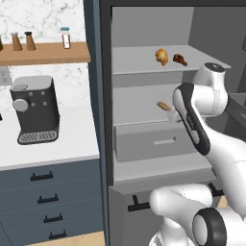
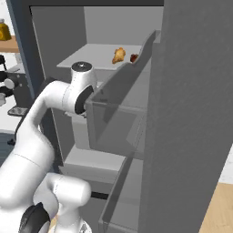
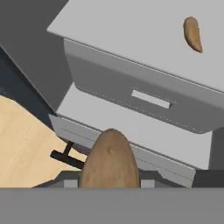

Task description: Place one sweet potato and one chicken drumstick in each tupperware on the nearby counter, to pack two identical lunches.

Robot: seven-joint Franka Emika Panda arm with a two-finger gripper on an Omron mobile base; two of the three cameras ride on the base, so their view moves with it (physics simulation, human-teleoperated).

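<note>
In the left base view, the white arm is reaching into the open fridge. One sweet potato is lying on the middle shelf, just beside the arm's wrist. Two chicken drumsticks are sitting on the top shelf, a golden one and a darker one near it. The white counter is waiting to the left, with a coffee machine standing on it.

In the right base view, the arm is bending into the fridge behind the open door. The golden drumstick and a bit of the dark one are peeking out up on the top shelf.

In the hand view, the tool is clamped on a second sweet potato, which is sticking up between the fingers. The other sweet potato is resting on the shelf beyond, above the drawer.

The sweet potato is probably light, hard and smooth, so it could slip. Squeezing it across the thick middle looks safest
</note>
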